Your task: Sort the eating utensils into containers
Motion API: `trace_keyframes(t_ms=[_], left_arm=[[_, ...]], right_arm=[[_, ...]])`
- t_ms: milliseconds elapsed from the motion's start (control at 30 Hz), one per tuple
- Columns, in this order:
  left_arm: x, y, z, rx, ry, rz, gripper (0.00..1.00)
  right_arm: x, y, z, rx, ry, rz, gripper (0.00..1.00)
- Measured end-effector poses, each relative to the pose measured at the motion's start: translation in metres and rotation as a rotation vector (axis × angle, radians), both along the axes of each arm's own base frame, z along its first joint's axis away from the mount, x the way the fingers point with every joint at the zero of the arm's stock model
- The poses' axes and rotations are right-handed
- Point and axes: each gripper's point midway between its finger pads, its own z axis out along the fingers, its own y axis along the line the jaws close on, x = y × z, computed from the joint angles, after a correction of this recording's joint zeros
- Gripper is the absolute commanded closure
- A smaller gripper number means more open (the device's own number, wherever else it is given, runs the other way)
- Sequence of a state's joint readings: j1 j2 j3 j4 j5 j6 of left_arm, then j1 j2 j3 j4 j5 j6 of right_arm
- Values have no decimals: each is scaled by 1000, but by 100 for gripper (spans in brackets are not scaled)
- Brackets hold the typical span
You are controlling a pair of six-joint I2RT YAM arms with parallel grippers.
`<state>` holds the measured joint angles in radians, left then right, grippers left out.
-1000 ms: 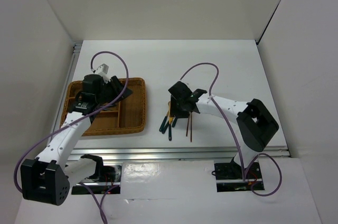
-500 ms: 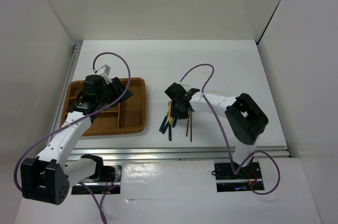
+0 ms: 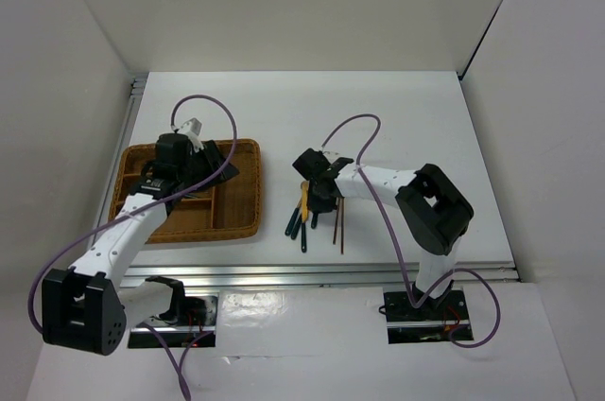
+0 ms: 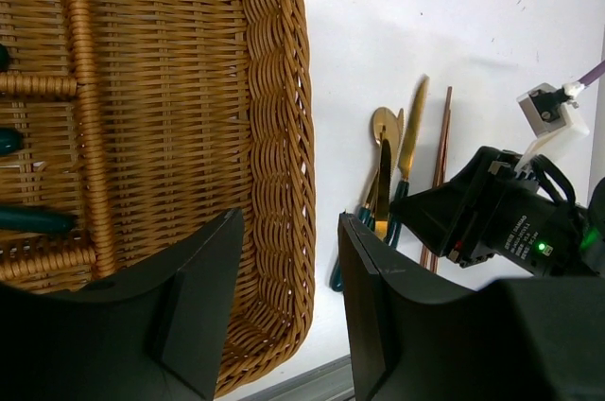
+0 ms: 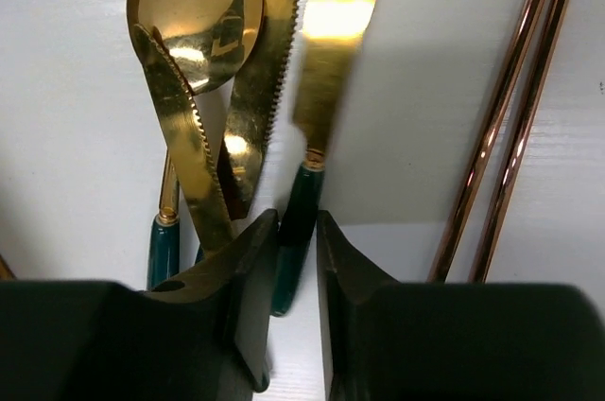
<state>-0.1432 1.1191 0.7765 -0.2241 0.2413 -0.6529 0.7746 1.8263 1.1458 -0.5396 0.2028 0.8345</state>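
1. Two grippers are in sight. My left gripper [image 4: 288, 226] hangs over the right edge of the tray [image 4: 279, 136], jaws apart, nothing between them.
2. Teal handles [image 4: 28, 221] lie in the tray's left compartments; I cannot tell which utensils they belong to.
3. My right gripper [image 5: 297, 221] is down at the pile on the table [image 3: 406, 117], right of the tray and apart from it.
4. Its jaws are pinched on the teal handle of a smooth-bladed knife [image 5: 326, 89], whose blade looks blurred.
5. Just left of it lie a spoon [image 5: 194, 8] and two serrated knives [image 5: 255, 89], overlapping.
6. Chopsticks [image 5: 510, 117], a pair side by side, lie to the right, apart from the knife.
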Motion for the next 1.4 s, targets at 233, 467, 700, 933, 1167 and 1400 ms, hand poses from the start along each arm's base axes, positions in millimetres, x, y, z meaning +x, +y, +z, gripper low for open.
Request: trace_keyframes(t_ms=[233, 467, 700, 933, 1167, 1400], left_arm=[[-1, -8, -4, -6, 19, -33, 42], [-3, -21, 4, -35, -13, -109, 42], [-13, -46, 12, -139, -74, -256, 38], [-30, -81, 22, -254, -131, -442, 38], [-36, -106, 16, -300, -117, -524, 37], [-41, -132, 3, -333, -70, -569, 37]], right_arm=[[1, 0, -1, 0, -1, -7, 89], [3, 0, 5, -15, -3, -2, 96], [29, 19, 56, 38, -108, 34, 97], [45, 32, 128, 152, -267, 69, 97], [48, 38, 135, 176, -286, 86, 97], [53, 45, 141, 214, -314, 86, 97]])
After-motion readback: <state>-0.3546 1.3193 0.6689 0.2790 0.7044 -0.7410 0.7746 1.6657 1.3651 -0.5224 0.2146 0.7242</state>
